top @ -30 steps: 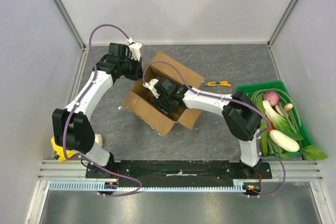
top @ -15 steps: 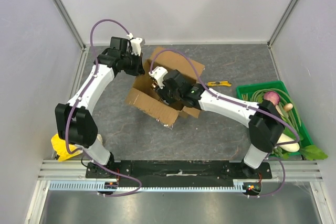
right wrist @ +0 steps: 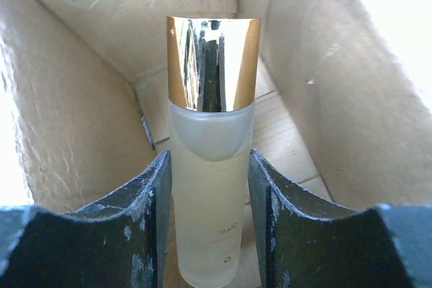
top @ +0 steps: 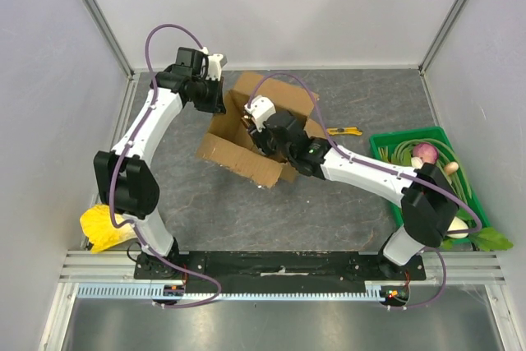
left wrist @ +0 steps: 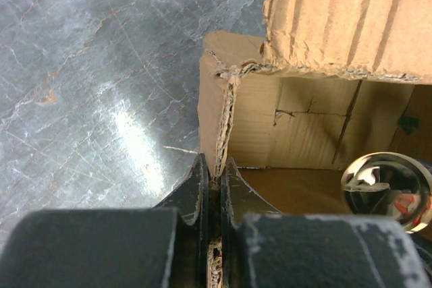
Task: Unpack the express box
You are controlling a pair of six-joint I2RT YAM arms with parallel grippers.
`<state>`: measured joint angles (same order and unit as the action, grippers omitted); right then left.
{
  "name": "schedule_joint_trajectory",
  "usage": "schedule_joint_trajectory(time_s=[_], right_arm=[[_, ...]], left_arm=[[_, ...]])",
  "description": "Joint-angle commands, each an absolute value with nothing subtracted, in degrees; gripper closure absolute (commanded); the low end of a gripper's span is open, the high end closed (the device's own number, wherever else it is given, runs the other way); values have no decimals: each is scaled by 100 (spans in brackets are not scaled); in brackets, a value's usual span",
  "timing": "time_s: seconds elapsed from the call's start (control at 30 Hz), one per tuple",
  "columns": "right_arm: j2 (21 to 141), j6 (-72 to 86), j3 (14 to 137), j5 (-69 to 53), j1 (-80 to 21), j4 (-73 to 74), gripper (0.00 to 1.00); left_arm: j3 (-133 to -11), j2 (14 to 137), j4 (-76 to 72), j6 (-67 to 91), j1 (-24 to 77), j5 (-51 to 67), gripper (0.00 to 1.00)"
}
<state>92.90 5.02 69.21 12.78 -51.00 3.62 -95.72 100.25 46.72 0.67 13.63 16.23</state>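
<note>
— Both arms have stretched farther out than a second ago, and the express box (top: pixel 238 158) has slid with them toward the far edge

— Where does it sit now?

— Left of the table's middle, closer to the far edge than the near one, flaps open. A green crate (top: pixel 403 132) of vegetables lies along the right edge, well apart

— And the jaws?

— The right gripper (right wrist: pixel 209 166) is down inside the carton, pinching a frosted bottle (right wrist: pixel 210 133) with a gold cap. Beyond it, at the box's far-left corner, the left gripper (left wrist: pixel 210 170) is pressed together on the cardboard wall

— What does the lift turn on?

— The bottle's long axis, I'd say. It stands crosswise between the right fingers, cap pointing up toward the box's opening, with box walls close on either side. The right arm has it; the left is only at the rim. Pulling up along that axis through the opening looks the clean way out, with the left stopping the box from following
</note>
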Motion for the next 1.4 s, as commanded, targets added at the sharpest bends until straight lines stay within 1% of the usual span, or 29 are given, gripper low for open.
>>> schedule_joint_trajectory(time_s=[0.0, 0.27, 0.53, 0.7, 0.83, 0.93, 0.97, 1.03, 1.07, 1.13, 1.17, 1.23, 1.27, 1.3, 1.33, 1.37], right_arm=[[8789, 545, 6935, 1880, -5089, -1071, 100], [8789, 387, 7066, 2390, -5063, -2319, 100], [8728, 97, 7374, 3111, -5001, -2900, 100], [8701, 44, 7462, 3278, -4913, -2883, 100], [8622, 44, 7305, 3575, -4904, -2970, 100], [8526, 44, 7137, 4110, -4896, -3181, 100], [8499, -130, 7119, 4183, -4896, -3225, 100], [8499, -263, 7032, 4297, -4878, -3313, 100], [8464, -264, 6996, 4298, -4878, -3313, 100], [8411, -176, 6865, 4237, -4878, -3270, 100], [8342, -132, 6829, 4123, -4861, -3217, 100], [8271, -36, 6733, 3982, -4843, -3015, 100], [8201, 26, 6706, 3921, -4825, -2945, 100], [8157, 174, 6663, 3729, -4782, -2823, 100], [8121, 245, 6593, 3631, -4764, -2769, 100], [8043, 359, 6548, 3525, -4729, -2725, 100]], left_arm=[[-9940, 10107, 4930, 571, 1362, 1451, 98], [-10397, 10485, 5607, 1036, 1240, 897, 98], [-10696, 10766, 5985, 1116, 625, 361, 98], [-10609, 10776, 5994, 1195, 107, 273, 98], [-10398, 10784, 5985, 1266, -246, -192, 98], [-10144, 10705, 5889, 1301, -413, -237, 92], [-10073, 10618, 5836, 1309, -422, -185, 90], [-9828, 10521, 5687, 1310, -431, -150, 82], [-9765, 10425, 5643, 1283, -431, -123, 70], [-9642, 10301, 5529, 1240, -431, -88, 58], [-9616, 10231, 5476, 1178, -431, -36, 48], [-9624, 10029, 5335, 1099, -431, -35, 37], [-9650, 9959, 5283, 1046, -431, 139, 27], [-9685, 9784, 5221, 1029, -431, 193, 5], [-9703, 9704, 5099, 1020, -431, 272, 3], [-9738, 9599, 5037, 1011, -431, 481, 2]])
